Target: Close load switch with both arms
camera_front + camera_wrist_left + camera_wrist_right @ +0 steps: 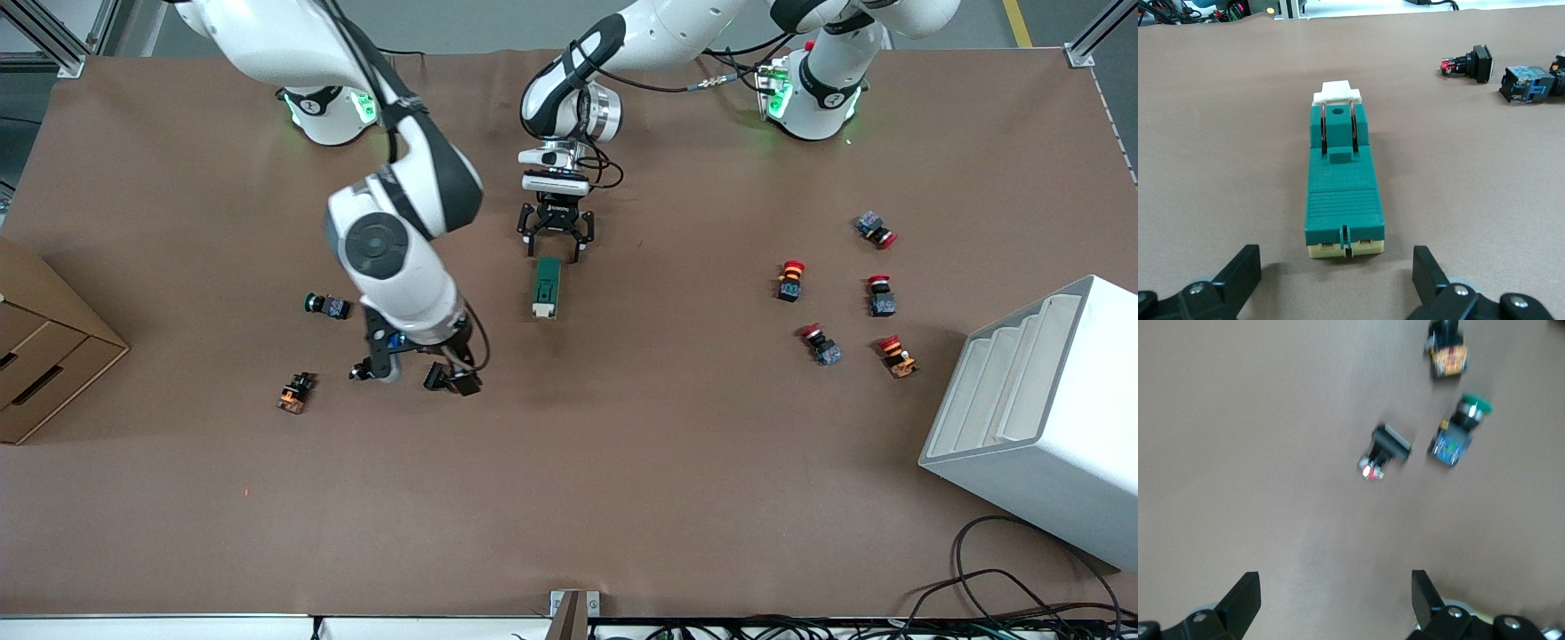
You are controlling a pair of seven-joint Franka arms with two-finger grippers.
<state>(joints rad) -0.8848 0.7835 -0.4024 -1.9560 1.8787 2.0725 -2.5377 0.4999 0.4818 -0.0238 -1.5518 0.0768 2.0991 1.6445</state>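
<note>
The load switch (546, 287) is lying flat around the middle of the desk (622, 462), long way pointing toward the front camera, with its white tab end being the end nearer to that camera. The left hand (556, 238) is hanging right over the switch's other end, fingers spread wide and gripping nothing. From the left wrist view you're seeing the switch (1341, 183) sitting between the two open fingertips (1431, 270) but not touching either one.

The right hand (416, 372) is hovering over bare desk closer to the right arm's end, also wide open and holding nothing. Near it a green-capped button (327, 306) is lying on its side, and an orange-bodied button (295, 392) is sitting nearer the front camera than that one. The right wrist view is also showing a small black button with a red bit (1383, 451) beside those two.

Over toward the left arm's end, five red-capped buttons (789, 280) are scattered well apart from the switch, next to a white stepped rack (1040, 418). A cardboard box (44, 347) is sitting at the right arm's end.
</note>
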